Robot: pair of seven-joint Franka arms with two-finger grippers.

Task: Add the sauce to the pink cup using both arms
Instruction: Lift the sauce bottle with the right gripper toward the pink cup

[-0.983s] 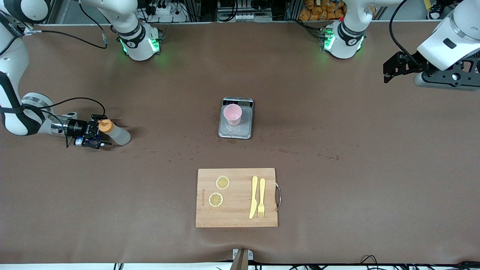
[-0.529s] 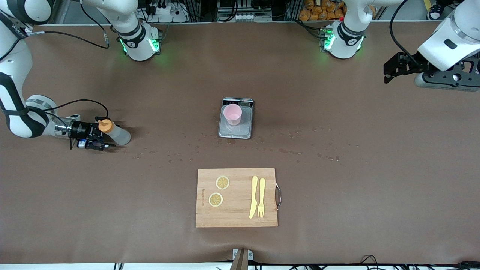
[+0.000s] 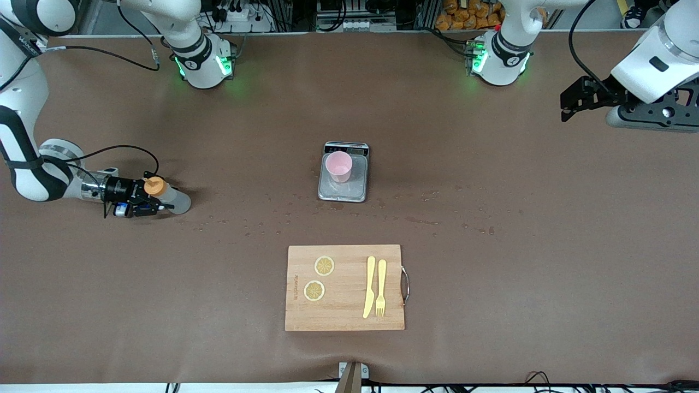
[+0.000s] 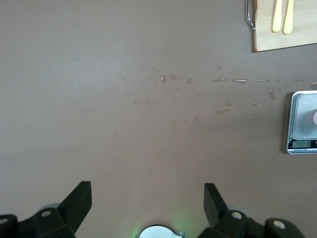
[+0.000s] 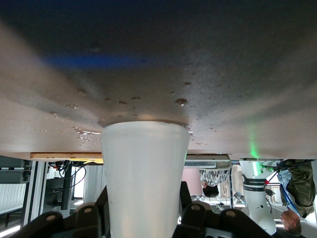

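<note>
The sauce bottle point(image 3: 176, 201), whitish with an orange cap point(image 3: 154, 186), stands upright on the table near the right arm's end. My right gripper point(image 3: 153, 206) reaches in level with the table and is shut on the bottle's body point(image 5: 144, 178), one black finger point(image 5: 184, 198) pressed to each side. The pink cup point(image 3: 338, 166) stands on the grey scale point(image 3: 343, 190) at the table's middle, far from both grippers. My left gripper point(image 3: 567, 106) hangs open over the left arm's end of the table with nothing between its fingers point(image 4: 79, 194), and that arm waits.
A wooden cutting board point(image 3: 345, 314) lies nearer to the front camera than the scale and holds two lemon slices point(image 3: 324, 266), a yellow knife point(image 3: 369, 286) and a yellow fork point(image 3: 380, 286). Droplets point(image 3: 420, 220) dot the brown table between scale and board.
The right gripper's fingers have closed in from wide open onto the sauce bottle, and its wrist has settled lower. The left arm has hardly moved.
</note>
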